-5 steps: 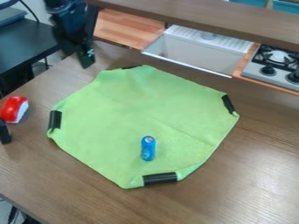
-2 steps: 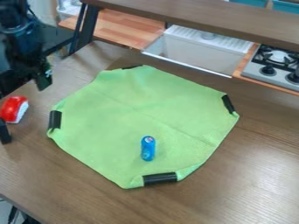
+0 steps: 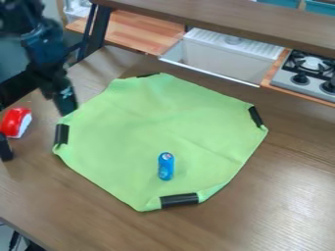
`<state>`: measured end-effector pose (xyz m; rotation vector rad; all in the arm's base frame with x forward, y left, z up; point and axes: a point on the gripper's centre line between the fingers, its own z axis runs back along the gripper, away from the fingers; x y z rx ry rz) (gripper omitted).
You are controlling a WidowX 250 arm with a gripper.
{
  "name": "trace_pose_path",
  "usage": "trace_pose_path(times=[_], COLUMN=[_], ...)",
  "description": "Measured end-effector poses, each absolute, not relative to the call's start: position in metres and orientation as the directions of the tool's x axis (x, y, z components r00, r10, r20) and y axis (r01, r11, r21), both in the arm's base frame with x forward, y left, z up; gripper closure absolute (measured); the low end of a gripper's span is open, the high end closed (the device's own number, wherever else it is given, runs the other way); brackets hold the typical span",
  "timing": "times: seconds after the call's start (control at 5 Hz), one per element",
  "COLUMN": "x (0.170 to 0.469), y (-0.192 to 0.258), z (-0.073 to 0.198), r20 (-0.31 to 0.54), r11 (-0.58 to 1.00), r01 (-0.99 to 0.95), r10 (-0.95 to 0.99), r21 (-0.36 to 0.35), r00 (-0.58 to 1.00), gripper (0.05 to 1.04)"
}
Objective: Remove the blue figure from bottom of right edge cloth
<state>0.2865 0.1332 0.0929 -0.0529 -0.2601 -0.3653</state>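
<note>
My black gripper (image 3: 63,100) hangs at the upper left, over the left edge of the green cloth and well away from the blue figure; how its fingers stand is hard to make out. The blue figure (image 3: 166,166), a small can-like cylinder, stands upright on the lower middle part of the cloth. The green cloth (image 3: 157,122) lies spread on the brown table, with black bands at its folded corners.
On the table's left side lie a red and white object (image 3: 15,122) and a black item (image 3: 5,148). Along the back are a raised wooden ledge (image 3: 229,19), a white sink (image 3: 222,59) and a stove (image 3: 307,76).
The gripper first swung left and down from the cloth's upper left corner, then came slightly right and lower toward the cloth's left edge. The figure and cloth stayed put.
</note>
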Motion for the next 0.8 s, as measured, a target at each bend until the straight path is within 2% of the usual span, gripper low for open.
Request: trace_pose_path(times=[0.2,0.4,0.6,0.8], x=[0.284,0.279,0.282,0.288], y=[0.084,0.046,0.016,0.0], z=[0.103,0.096,0.084,0.068], r20=[0.277,0.249,0.218,0.187], r11=[0.882,0.859,0.841,0.842], r01=[0.47,0.512,0.541,0.54], r10=[-0.445,-0.49,-0.529,-0.532], r21=[-0.028,-0.028,0.004,0.011], r00=[0.852,0.836,0.82,0.826], gripper=[0.083,0.083,0.083,0.083])
